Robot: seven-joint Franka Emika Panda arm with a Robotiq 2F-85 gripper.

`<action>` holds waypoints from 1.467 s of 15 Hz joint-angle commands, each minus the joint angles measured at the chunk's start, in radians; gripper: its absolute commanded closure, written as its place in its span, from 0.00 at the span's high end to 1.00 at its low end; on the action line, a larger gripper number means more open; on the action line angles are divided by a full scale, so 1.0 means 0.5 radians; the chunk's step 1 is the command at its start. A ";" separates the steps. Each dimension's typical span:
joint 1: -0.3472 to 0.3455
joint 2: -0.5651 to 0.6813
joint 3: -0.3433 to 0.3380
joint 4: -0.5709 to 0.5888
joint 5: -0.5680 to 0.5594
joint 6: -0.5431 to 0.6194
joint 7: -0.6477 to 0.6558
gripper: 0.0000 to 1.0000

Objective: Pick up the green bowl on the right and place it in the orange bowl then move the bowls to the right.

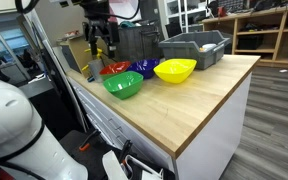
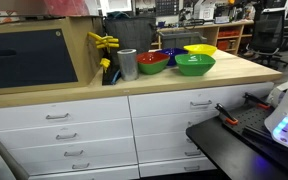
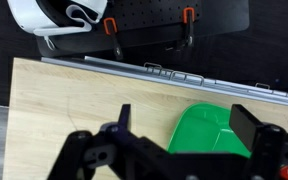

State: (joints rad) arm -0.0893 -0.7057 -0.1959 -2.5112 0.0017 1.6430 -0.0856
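Your fingers (image 3: 125, 114) stand spread wide with nothing between them, hanging clear above the table (image 3: 74, 100). The green bowl (image 3: 212, 132) lies below, its lower edge hidden behind them, just beside the orange bowl (image 1: 114, 68).

The green bowl (image 1: 123, 86) is seen as smooth, glossy plastic, and the same sheen is shown by the orange bowl (image 1: 112, 69) and the yellow bowl (image 1: 175, 70). The countertop (image 1: 204, 95) is formed of pale wood, smooth and matt (fine grain is visible in the wrist view). A dull metal cup (image 2: 127, 64) is seen; the drawer fronts (image 2: 24, 126) are finished in smooth white, with metal handles (image 2: 57, 116).
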 commanded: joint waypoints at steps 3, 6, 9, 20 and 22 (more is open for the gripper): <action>-0.134 -0.013 0.015 -0.066 0.024 0.263 0.137 1.00; -0.172 0.038 0.022 -0.082 0.025 0.428 0.198 1.00; -0.185 0.123 0.027 -0.101 0.032 0.631 0.254 1.00; -0.163 0.568 0.041 -0.103 0.058 1.201 0.336 1.00; -0.150 0.636 0.046 -0.106 0.076 1.257 0.336 1.00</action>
State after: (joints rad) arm -0.1653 -0.4383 -0.1909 -2.5658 0.0099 2.2244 0.0668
